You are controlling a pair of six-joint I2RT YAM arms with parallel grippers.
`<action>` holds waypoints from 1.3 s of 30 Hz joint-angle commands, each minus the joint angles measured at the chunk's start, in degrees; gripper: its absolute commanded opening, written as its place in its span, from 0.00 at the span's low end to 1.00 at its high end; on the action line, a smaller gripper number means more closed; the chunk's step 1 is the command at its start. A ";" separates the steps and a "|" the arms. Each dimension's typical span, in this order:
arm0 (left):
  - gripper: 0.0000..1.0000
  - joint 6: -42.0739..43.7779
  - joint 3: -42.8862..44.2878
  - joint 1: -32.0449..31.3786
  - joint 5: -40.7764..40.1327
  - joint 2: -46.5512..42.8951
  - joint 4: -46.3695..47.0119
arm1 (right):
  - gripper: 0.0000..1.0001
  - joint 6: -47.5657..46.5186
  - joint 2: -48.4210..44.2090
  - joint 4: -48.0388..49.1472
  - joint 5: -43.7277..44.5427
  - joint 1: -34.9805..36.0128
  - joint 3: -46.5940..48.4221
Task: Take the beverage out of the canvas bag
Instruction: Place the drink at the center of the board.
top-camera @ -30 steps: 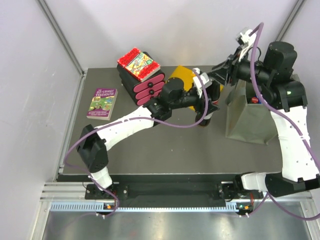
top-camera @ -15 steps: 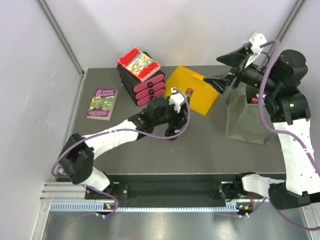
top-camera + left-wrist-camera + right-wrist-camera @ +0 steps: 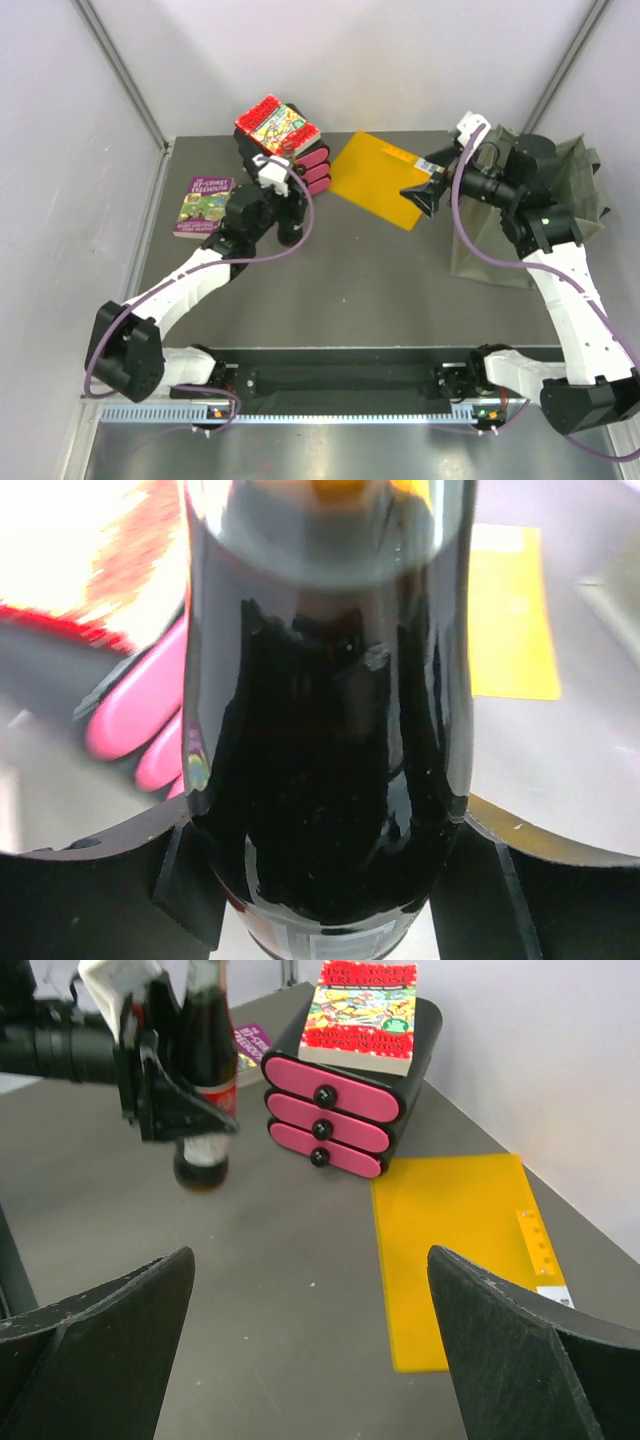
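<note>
Table layout. The drawer unit point(image 3: 290, 170) stands at the far edge of the table point(image 3: 380, 290), left of centre, with a book point(image 3: 277, 125) lying on top. A second book point(image 3: 205, 206) lies flat to its left. The bottle point(image 3: 205, 1055) is upright in my left gripper point(image 3: 288, 210), just in front of the drawers. The folder point(image 3: 375, 178) lies flat right of the drawer unit. My right gripper point(image 3: 424, 190) hangs over the folder's right corner. The canvas bag point(image 3: 500, 240) stands to its right, at the table's right edge.

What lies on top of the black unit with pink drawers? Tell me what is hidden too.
A colourful book lies flat on the drawer unit. It covers most of the top; the shut drawers hide their contents.
</note>
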 commanded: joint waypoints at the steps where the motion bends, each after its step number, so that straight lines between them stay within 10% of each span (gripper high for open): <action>1: 0.00 -0.93 -1.21 4.27 0.89 -7.15 18.89 | 1.00 -3.56 -3.24 7.24 0.91 0.38 -2.78; 17: 0.00 0.48 -8.25 20.00 6.26 -2.34 34.51 | 1.00 -7.43 -3.23 8.04 1.70 0.21 -8.42; 39: 0.00 4.35 -4.73 25.63 15.48 15.52 51.23 | 0.99 -11.38 -1.83 5.14 3.11 0.03 -7.45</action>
